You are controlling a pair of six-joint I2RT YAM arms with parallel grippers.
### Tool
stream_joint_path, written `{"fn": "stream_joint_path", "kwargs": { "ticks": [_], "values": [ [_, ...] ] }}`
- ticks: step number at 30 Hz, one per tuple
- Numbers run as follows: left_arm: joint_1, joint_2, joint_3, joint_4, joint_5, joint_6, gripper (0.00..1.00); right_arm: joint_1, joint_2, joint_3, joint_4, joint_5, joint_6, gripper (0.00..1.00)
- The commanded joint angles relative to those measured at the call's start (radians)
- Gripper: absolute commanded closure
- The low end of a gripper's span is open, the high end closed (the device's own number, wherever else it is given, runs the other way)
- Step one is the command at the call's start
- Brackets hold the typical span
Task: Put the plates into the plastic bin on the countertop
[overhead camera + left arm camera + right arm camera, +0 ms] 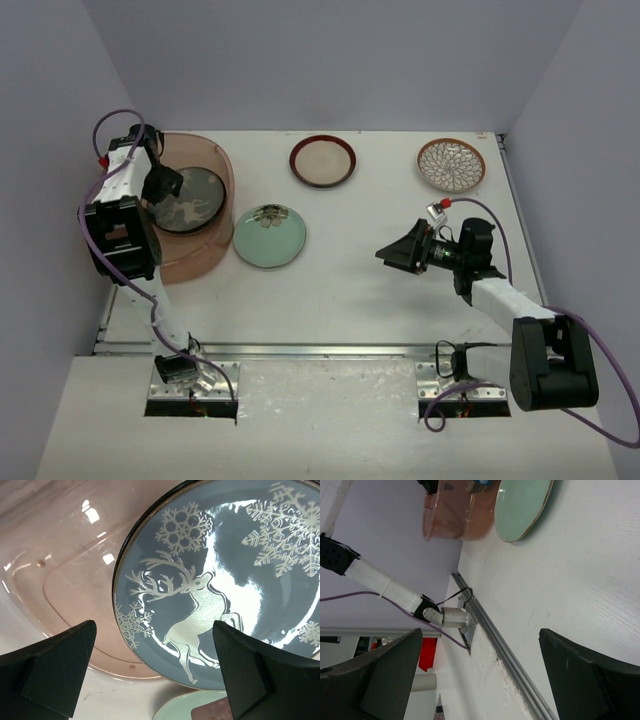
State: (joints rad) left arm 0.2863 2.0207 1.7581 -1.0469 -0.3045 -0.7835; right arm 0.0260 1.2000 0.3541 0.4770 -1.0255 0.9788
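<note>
A: Where's the deer plate (220, 585)?
B: Lying in the plastic bin (195, 262). Left jaws gape empty above it; right jaws wide, holding nothing.
A: Next?
B: Probably the mint plate (269, 236) beside it, gripped by its rim.

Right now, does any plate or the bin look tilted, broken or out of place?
Nothing stands out. The grey deer plate lies in the plastic bin; the mint plate, the brown-rimmed plate and the petal plate lie flat on the countertop, with no chips or spills visible.
</note>
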Motion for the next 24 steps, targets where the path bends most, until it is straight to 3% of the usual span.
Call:
{"fn": "stream_joint_path", "kwargs": {
  "ticks": [1,3,6,10,13,15,20,24],
  "values": [
    [-0.007,-0.16,-0.011,-0.034,0.005,0.065,0.0,0.021,-0.002,0.01,-0.001,0.004,-0.047,0.01],
    [-0.009,-0.336,-0.134,0.098,0.077,0.115,0.0,0.05,0.021,0.042,-0.048,0.031,-0.078,0.01],
    [-0.015,-0.731,-0.401,0.388,0.3,0.247,0.0,0.149,0.068,0.099,-0.152,0.149,-0.147,0.01],
    [-0.033,-1.133,-0.684,0.571,0.469,0.285,0.0,0.282,0.197,0.139,-0.1,0.359,-0.106,0.01],
    [-0.037,-1.231,-0.778,0.58,0.606,0.323,0.0,0.325,0.337,0.151,0.08,0.423,0.006,0.01],
    [-0.066,-1.273,-0.829,0.565,0.662,0.351,0.0,0.373,0.493,0.244,0.152,0.43,0.042,0.01],
    [-0.135,-1.378,-0.879,0.53,0.576,0.385,0.0,0.446,0.793,0.492,0.131,0.47,0.078,0.12],
    [-0.229,-1.386,-0.825,0.475,0.44,0.42,0.0,0.478,0.957,0.705,-0.083,0.511,0.035,0.19]
  ]
}}
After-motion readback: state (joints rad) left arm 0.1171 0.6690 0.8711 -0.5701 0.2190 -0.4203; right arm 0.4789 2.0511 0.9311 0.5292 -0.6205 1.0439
